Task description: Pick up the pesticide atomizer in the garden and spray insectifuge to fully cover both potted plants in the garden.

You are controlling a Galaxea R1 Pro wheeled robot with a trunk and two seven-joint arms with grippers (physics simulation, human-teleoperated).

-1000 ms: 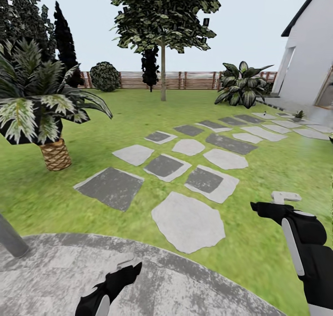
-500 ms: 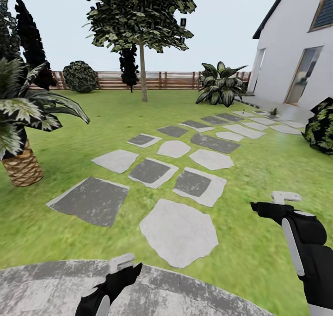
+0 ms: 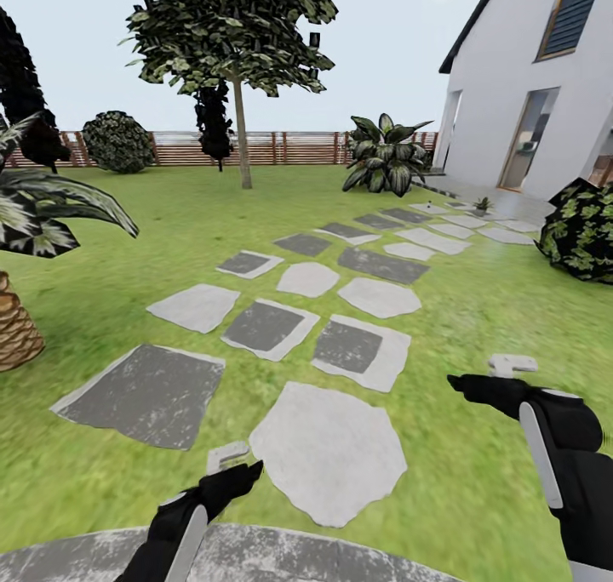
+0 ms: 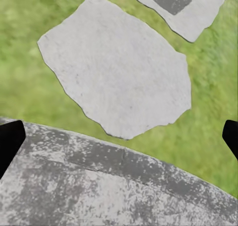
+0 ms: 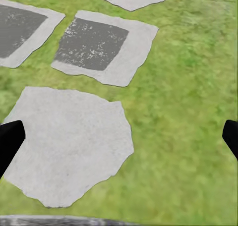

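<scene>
Since 1 second ago the whole head view has swung right and rolled forward: the palm has slid to the left edge, more of the house has come into view, and less of the round patio shows. That is camera travel, not movement of the garden items.

Nearest, the patio [image 3: 255, 561] edge crosses the bottom of the head view. The left gripper [image 3: 228, 467] hangs over its rim and the right gripper [image 3: 489, 376] over the lawn [image 3: 477, 310]. In both wrist views the dark fingertips sit at opposite edges with nothing between them — both tools are spread wide and empty.

Beyond, a large pale stepping stone [image 3: 328, 450] starts a path of light and dark slabs running toward the house [image 3: 545, 97]. Midway right stands a dark leafy bush [image 3: 583, 229].

Far along the path, near the paving by the house, 1 small potted plant [image 3: 483, 204] is just discernible; the second cannot be made out. The pesticide atomizer cannot be located from here. Behind stand a striped-leaf bush [image 3: 383, 156], a tree [image 3: 238, 114] and the fence [image 3: 289, 148].

Judgement: the robot is in transit — searching. Best practice: follow the stones toward the house, keep both arms tucked, and scan low ground for the bottle before approaching the plants.

No brand, label or writing is legible.
</scene>
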